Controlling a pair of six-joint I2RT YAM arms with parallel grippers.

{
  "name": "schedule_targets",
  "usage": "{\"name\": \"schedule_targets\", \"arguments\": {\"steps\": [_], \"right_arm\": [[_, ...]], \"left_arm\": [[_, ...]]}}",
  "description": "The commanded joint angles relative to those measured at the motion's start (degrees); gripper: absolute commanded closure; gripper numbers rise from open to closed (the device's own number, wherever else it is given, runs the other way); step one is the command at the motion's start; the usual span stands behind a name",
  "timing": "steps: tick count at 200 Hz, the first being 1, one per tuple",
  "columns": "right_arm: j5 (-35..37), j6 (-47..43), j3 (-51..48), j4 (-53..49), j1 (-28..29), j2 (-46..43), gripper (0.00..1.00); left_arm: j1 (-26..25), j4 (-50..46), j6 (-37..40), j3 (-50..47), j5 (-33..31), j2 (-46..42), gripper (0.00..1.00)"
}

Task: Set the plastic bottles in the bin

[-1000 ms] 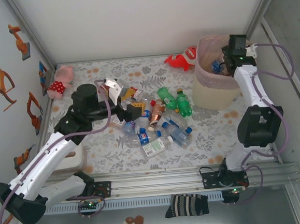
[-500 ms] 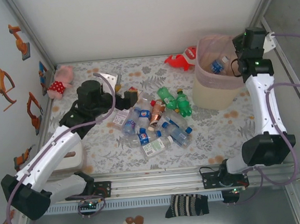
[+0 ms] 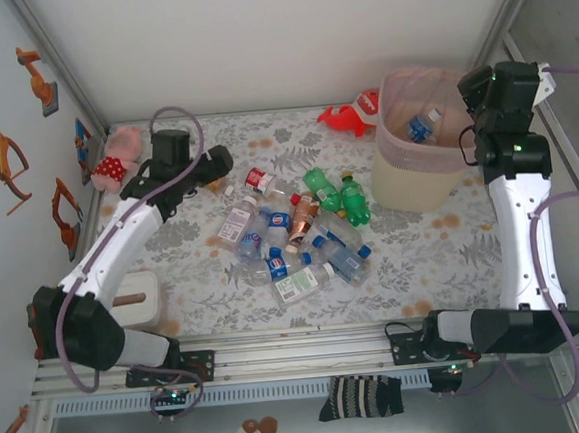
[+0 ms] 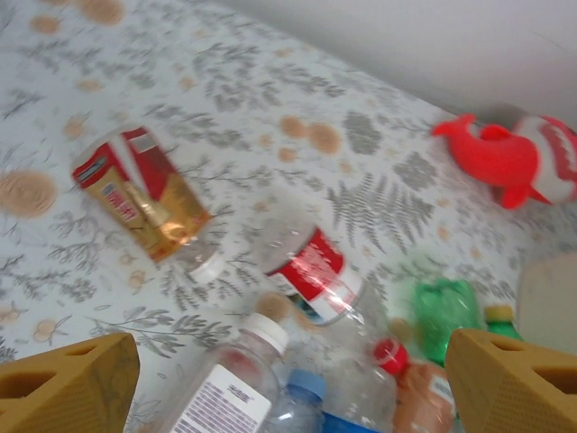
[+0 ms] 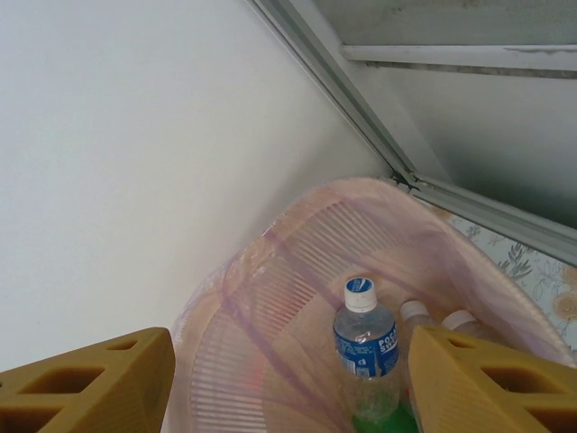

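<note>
Several plastic bottles [image 3: 301, 238] lie in a heap mid-table, two green ones [image 3: 338, 195] on its far side. My left gripper [image 3: 212, 166] hangs open above the heap's far-left edge, nothing between its fingers. In the left wrist view its gripper [image 4: 288, 397] looks down on a red-and-gold-labelled bottle [image 4: 144, 198], a red-labelled clear bottle [image 4: 311, 271] and a white-capped one [image 4: 230, 383]. The bin [image 3: 415, 177] stands far right. My right gripper [image 3: 467, 134] is open at its right rim. Inside the bin [image 5: 270, 352], a blue-labelled bottle [image 5: 365, 343] lies below the open right gripper [image 5: 288, 388].
A red toy [image 3: 352, 113] lies left of the bin, also in the left wrist view [image 4: 505, 158]. A pink plush [image 3: 119, 155] sits at the far left wall. A white block [image 3: 141, 298] rests near the left arm. The metal frame [image 3: 530, 17] runs close behind the bin.
My left gripper has pulled back from over the heap toward the far left, empty. My right arm has risen and shifted right from over the bin's mouth.
</note>
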Motion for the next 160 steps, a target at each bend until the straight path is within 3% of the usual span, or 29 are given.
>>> {"name": "schedule_targets", "arguments": {"steps": [1,44,80,160], "right_arm": [[0.16,-1.72,-1.21,-1.66,-0.39,-0.99,0.32],[-0.23,-2.87,-0.58,-2.94,-0.36,-1.27,0.32],[-0.8,-4.53,0.57,-2.24,-0.36,-0.01,0.32],[-2.92,-6.98,4.11,-0.66,-0.4,2.35,0.32]], "left_arm": [[3.89,-1.82,-8.74,2.56,3.29,4.33,0.13],[13.06,7.74,-12.5,0.81,16.26,13.45,0.12],[17.64,19.75,-13.46,1.3,26.78,21.29,0.09],[20.27,27.74,-15.47,4.45,31.03,34.74,0.07]]}}
